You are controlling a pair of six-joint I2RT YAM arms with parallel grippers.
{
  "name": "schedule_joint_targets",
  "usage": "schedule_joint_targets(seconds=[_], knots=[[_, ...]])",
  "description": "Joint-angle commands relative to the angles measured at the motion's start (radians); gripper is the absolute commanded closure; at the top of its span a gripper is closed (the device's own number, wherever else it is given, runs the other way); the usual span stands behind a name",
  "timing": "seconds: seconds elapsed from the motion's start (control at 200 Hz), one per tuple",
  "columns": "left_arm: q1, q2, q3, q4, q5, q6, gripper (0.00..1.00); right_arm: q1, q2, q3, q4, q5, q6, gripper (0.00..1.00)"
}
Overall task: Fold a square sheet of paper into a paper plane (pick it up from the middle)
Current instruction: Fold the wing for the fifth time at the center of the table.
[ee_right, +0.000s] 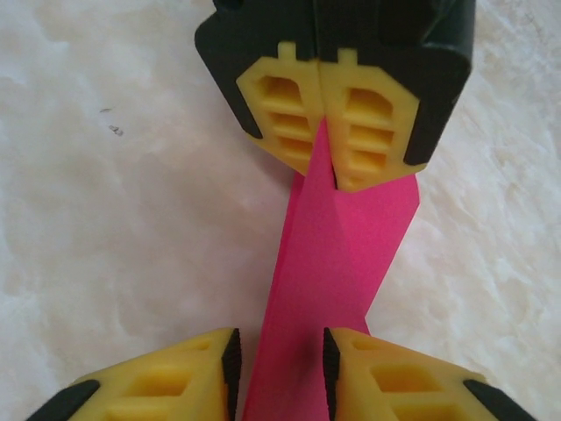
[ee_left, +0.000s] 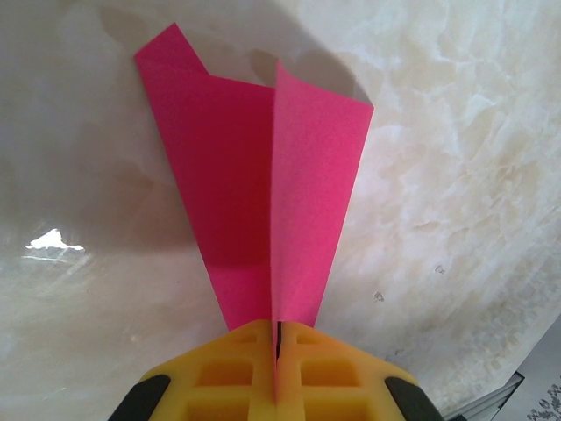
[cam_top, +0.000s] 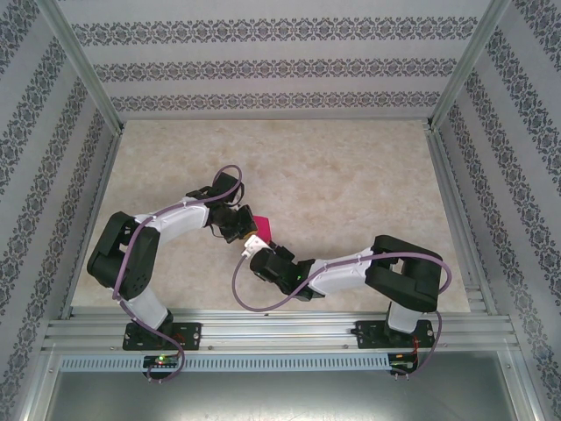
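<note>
The square sheet of paper, folded into a narrow magenta wedge, is found at mid-frame in the top view. It is pinched fast by the left gripper. It is straddled by the right gripper, jaws parted, perhaps without contact. Being light, limp and easily creased, it is best taken along the fold. No container is seen on the table.

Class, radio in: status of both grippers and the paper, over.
Left gripper shut on paper. Right gripper open, jaws either side of paper. Paper folded lengthwise. Nothing in the way.
</note>
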Motion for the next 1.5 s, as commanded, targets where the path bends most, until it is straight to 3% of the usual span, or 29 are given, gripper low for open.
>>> schedule_joint_targets(seconds=[0.0, 0.075, 0.35, 0.45, 0.619, 0.789, 1.009, 1.294, 1.494], knots=[[-0.005, -0.019, 0.011, -0.025, 0.007, 0.018, 0.96, 0.01, 0.007, 0.02, -0.003, 0.039, 0.017, 0.73], [-0.004, -0.02, 0.01, -0.025, 0.005, 0.018, 0.96, 0.009, 0.01, 0.02, -0.005, 0.032, 0.027, 0.8], [-0.004, -0.019, 0.008, -0.027, 0.004, 0.019, 0.95, 0.009, 0.013, 0.012, -0.01, 0.013, 0.085, 0.86], [-0.004, -0.021, 0.007, -0.028, 0.006, 0.023, 0.93, 0.01, 0.011, 0.007, -0.002, 0.001, 0.107, 0.96], [-0.004, -0.072, 0.019, -0.072, -0.054, 0.049, 0.76, -0.018, -0.019, -0.034, 0.036, -0.085, 0.21, 1.0], [-0.003, -0.182, 0.025, -0.146, -0.185, 0.072, 0.56, -0.088, -0.074, -0.1, 0.143, -0.29, 0.349, 1.0], [-0.002, -0.311, -0.024, -0.154, -0.274, 0.078, 0.52, -0.185, -0.094, -0.184, 0.294, -0.493, 0.514, 1.0], [-0.003, -0.338, -0.088, -0.099, -0.23, 0.077, 0.53, -0.269, -0.063, -0.229, 0.43, -0.651, 0.675, 1.0], [-0.002, -0.33, -0.119, -0.051, -0.18, 0.083, 0.55, -0.308, -0.031, -0.221, 0.429, -0.725, 0.757, 1.0]])
